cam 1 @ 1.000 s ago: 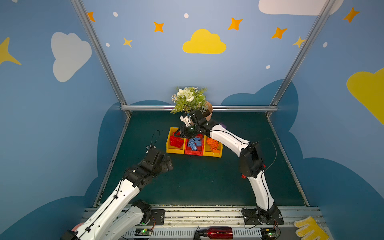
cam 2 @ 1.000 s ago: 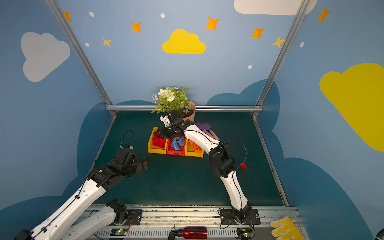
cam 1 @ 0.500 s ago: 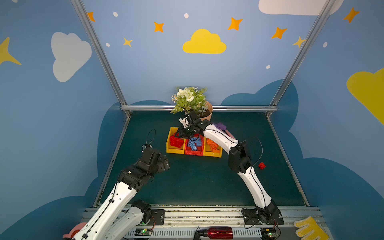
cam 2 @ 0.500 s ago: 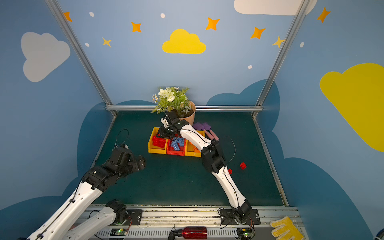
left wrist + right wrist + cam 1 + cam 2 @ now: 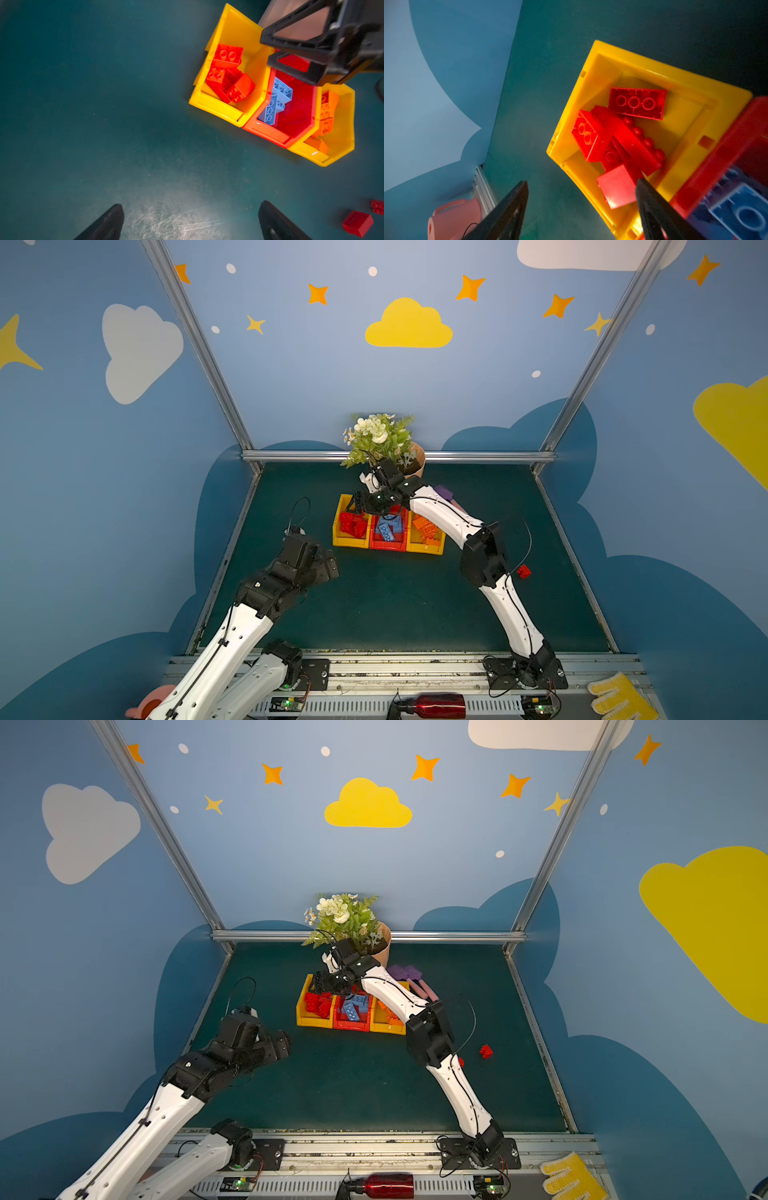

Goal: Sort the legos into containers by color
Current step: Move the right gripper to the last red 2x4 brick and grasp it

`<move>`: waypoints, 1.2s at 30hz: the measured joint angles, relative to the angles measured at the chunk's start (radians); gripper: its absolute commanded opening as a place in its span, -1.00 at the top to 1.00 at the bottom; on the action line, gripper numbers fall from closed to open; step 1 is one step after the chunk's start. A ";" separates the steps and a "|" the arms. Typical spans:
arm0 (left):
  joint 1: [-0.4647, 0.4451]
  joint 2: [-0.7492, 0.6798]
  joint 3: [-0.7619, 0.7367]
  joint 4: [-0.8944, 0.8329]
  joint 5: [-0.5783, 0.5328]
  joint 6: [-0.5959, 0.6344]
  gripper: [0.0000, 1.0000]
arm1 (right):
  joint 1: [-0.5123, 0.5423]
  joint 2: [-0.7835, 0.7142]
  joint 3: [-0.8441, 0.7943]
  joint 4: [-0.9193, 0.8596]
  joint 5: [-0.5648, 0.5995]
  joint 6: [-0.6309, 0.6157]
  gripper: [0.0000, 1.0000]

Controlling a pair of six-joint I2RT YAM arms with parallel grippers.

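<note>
In both top views my right claw [image 5: 360, 504] hangs over the left yellow bin [image 5: 351, 543], reaching across the middle. My left claw [image 5: 329, 568] hovers above bare desk [image 5: 395, 605], well apart from the bins. I judge the sort nearly done: red legos [image 5: 353, 524] lie in that bin, blue legos [image 5: 388, 529] in the red bin [image 5: 387, 546], and orange legos [image 5: 426, 529] in the right yellow bin [image 5: 424, 549]. In a top view two loose red bricks [image 5: 485, 1051] are left on the desk near my right elbow.

The left wrist view shows my left claw released, fingers wide with nothing between them. Both strays lie off to one side, and the dark green surface is scuffed pale underneath.

The right wrist view shows my right claw released too, spread over the red pile. A smooth-faced red brick [image 5: 618, 191] seems to rest in the bin beside one fingertip, not pinched.

The room has blue walls with painted clouds and stars and an aluminium frame. A flower pot [image 5: 417, 456] stands behind the bins.
</note>
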 measured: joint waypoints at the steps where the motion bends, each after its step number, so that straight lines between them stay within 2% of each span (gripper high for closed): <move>1: 0.000 0.006 0.000 0.007 0.007 0.002 -1.00 | 0.000 -0.037 -0.027 -0.007 0.006 -0.004 -0.59; 7: 0.001 0.059 0.000 0.061 0.079 0.042 -1.00 | -0.001 -0.361 -0.318 -0.058 0.118 -0.024 -0.58; 12: -0.002 0.116 0.005 0.108 0.154 0.087 -1.00 | -0.037 -0.677 -0.697 -0.120 0.274 0.026 -0.58; 15: -0.019 0.164 0.024 0.140 0.198 0.102 -1.00 | -0.085 -0.854 -0.966 -0.151 0.369 0.105 -0.58; 19: -0.101 0.246 0.067 0.195 0.242 0.114 -1.00 | -0.135 -1.080 -1.258 -0.235 0.498 0.258 -0.58; 24: -0.265 0.391 0.150 0.253 0.272 0.136 -1.00 | -0.195 -1.336 -1.477 -0.290 0.580 0.382 -0.51; 27: -0.343 0.473 0.195 0.282 0.290 0.146 -1.00 | -0.264 -1.416 -1.564 -0.293 0.587 0.419 -0.45; 30: -0.392 0.523 0.224 0.292 0.299 0.158 -1.00 | -0.312 -1.434 -1.614 -0.290 0.583 0.427 -0.42; 36: -0.410 0.539 0.247 0.292 0.296 0.169 -1.00 | -0.391 -1.387 -1.630 -0.240 0.549 0.402 -0.32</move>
